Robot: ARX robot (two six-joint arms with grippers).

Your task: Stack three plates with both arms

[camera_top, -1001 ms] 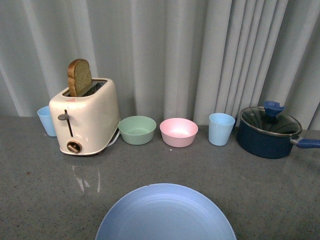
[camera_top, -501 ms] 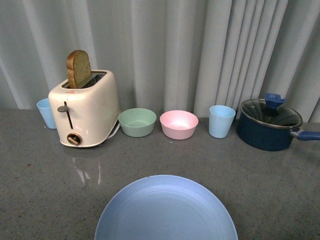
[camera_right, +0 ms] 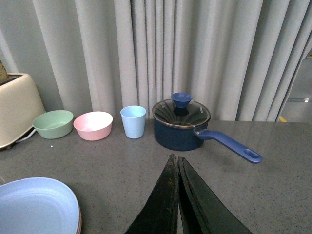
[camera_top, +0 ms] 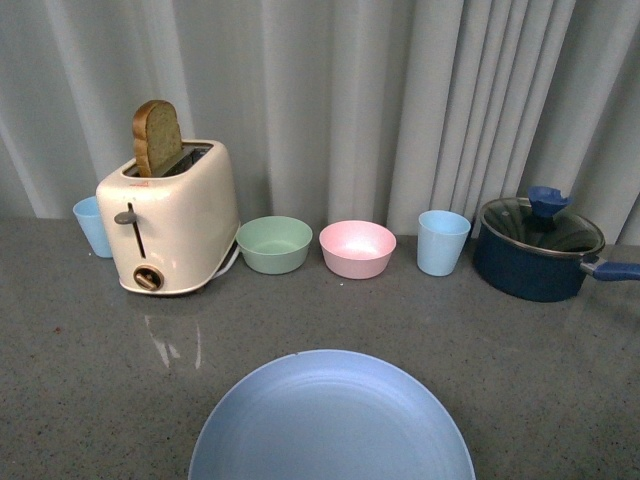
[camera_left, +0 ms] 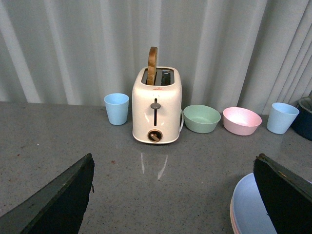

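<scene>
A light blue plate [camera_top: 330, 420] lies at the near edge of the grey table. It rests on top of a pink plate, of which only a thin rim [camera_left: 231, 220] shows under it. The stack also shows in the right wrist view, blue plate [camera_right: 34, 204] above the pink rim [camera_right: 79, 222]. My left gripper [camera_left: 174, 156] is open and empty, over bare table to the left of the stack. One of its fingers [camera_left: 285, 195] stands beside the plate's edge. My right gripper [camera_right: 174, 157] is shut on nothing, to the right of the stack. Neither arm shows in the front view.
Along the curtain at the back stand a light blue cup [camera_top: 93, 225], a cream toaster [camera_top: 170, 225] with a slice of bread, a green bowl [camera_top: 274, 244], a pink bowl [camera_top: 357, 249], another blue cup [camera_top: 443, 242] and a dark blue lidded pot [camera_top: 540, 255] whose handle points right.
The front view shifted slightly a second ago: the plate and back row now show a little higher in the picture. Nothing on the table has moved.
</scene>
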